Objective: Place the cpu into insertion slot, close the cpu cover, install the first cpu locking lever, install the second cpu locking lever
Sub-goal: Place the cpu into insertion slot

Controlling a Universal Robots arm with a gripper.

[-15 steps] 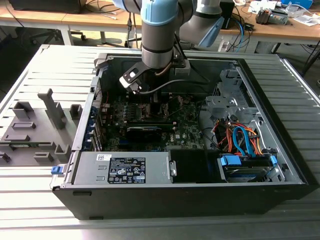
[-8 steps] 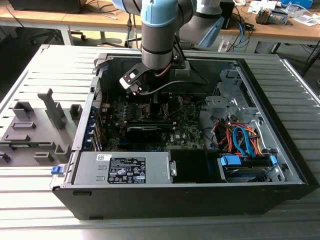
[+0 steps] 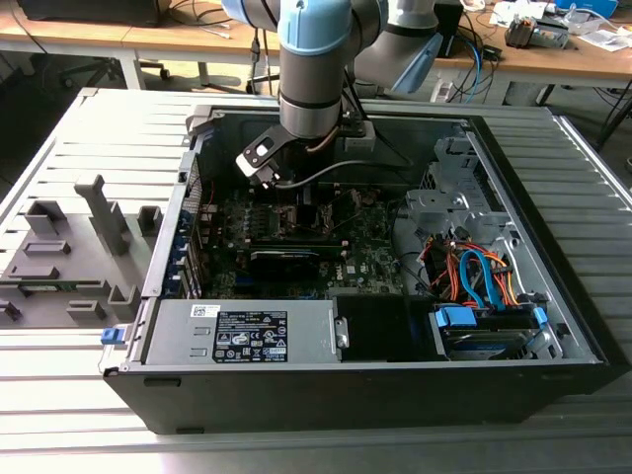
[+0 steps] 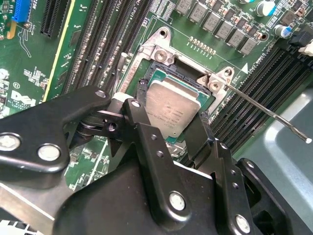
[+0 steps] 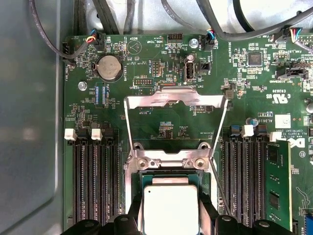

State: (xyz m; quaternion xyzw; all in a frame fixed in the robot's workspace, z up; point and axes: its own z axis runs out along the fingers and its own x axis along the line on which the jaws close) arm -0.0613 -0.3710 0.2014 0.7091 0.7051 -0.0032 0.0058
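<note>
In the second wrist view, the gripper's point(image 4: 168, 128) jaws pinch the cpu point(image 4: 171, 104) by two sides, seated in the insertion slot point(image 4: 157, 68), a locking lever point(image 4: 264, 106) sticking out. The first wrist view adds the cpu cover point(image 5: 176, 98), flipped open.

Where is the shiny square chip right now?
In the first wrist view the cpu sits in the insertion slot, between the long black slots, cpu cover open.

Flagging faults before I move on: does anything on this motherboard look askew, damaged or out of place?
Nothing stands out. The cpu lies square in the insertion slot, the cpu cover is swung open off it, and a locking lever stands free, unlatched. No damage shows.
</note>
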